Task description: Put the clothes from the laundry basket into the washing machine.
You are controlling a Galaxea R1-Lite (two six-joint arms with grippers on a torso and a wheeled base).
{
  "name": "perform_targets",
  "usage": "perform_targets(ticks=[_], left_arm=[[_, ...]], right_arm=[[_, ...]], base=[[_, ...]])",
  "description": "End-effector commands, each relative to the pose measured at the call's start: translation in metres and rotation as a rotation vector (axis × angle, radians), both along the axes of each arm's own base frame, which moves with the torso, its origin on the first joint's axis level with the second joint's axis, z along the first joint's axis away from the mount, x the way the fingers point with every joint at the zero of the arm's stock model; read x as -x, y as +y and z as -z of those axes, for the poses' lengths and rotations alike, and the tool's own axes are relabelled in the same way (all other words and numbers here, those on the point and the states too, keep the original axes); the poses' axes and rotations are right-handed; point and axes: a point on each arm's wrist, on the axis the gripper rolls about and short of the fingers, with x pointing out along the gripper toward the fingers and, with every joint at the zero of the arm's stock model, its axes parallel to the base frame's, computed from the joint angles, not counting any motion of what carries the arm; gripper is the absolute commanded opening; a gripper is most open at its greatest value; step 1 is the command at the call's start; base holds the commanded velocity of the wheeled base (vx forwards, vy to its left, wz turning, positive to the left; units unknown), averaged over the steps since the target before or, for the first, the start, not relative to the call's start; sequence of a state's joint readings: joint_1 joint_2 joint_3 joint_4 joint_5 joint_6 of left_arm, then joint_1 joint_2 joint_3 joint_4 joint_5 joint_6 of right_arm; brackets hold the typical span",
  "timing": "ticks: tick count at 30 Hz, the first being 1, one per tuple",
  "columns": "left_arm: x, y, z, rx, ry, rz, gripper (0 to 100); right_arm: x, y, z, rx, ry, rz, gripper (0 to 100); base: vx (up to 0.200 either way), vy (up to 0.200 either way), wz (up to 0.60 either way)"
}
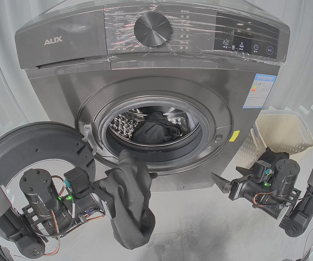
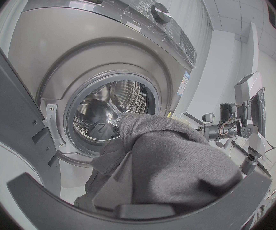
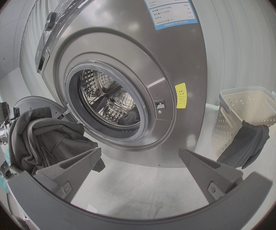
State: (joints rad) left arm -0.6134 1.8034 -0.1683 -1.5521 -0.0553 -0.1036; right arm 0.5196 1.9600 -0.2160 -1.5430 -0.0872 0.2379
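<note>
Now the left hand was clamped on a dark grey garment, just before the open washing machine; the right hand was spread apart near the laundry basket; the garment looked soft and light, best grabbed by a bunched fold.

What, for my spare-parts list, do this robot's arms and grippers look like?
The left arm and right arm are black, each wrist carrying a cylindrical motor housing, looped copper-coloured cables, a green light and a teal connector. The left gripper and right gripper have dark grey wedge-shaped fingers; the right's show ribbed pads.
</note>
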Motion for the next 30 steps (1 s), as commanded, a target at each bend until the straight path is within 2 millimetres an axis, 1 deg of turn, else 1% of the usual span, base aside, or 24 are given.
perform_targets(ticks=[1,4,9,15,19,25,27,28,30], left_arm=[[0.001,-0.001,0.002,-0.006,0.010,0.008,0],[0.003,-0.003,0.003,-0.008,0.011,0.017,0],[0.005,-0.006,0.002,-0.007,0.010,0.034,0],[0.002,-0.011,0.006,-0.011,0.018,0.041,0],[0.002,-0.021,0.005,0.005,0.014,0.073,0],[-0.027,-0.044,0.017,-0.004,0.004,0.072,0],[-0.033,-0.048,0.022,-0.008,0.007,0.071,0],[-0.041,-0.056,0.026,0.002,0.009,0.079,0],[-0.051,-0.067,0.031,0.018,0.007,0.078,0]], right_arm=[[0.000,0.001,0.000,0.001,0.001,-0.003,100],[0.000,0.001,0.000,0.001,0.001,-0.003,100],[0.000,0.001,0.000,-0.001,-0.001,-0.003,100],[0.002,0.003,-0.001,-0.001,-0.003,-0.013,100],[0.006,0.006,-0.005,-0.010,-0.017,-0.029,100],[0.008,0.010,-0.005,-0.010,-0.017,-0.046,100],[0.008,0.011,-0.005,-0.009,-0.016,-0.051,100],[0.010,0.013,-0.005,-0.008,-0.015,-0.062,100],[0.012,0.014,-0.005,-0.009,-0.013,-0.068,100]], base=[[0.200,0.000,0.00],[0.200,0.000,0.00],[0.000,0.000,0.00],[0.000,0.000,0.00],[0.000,0.000,0.00],[0.000,0.000,0.00],[0.000,0.000,0.00],[0.000,0.000,0.00],[0.000,0.000,0.00]])
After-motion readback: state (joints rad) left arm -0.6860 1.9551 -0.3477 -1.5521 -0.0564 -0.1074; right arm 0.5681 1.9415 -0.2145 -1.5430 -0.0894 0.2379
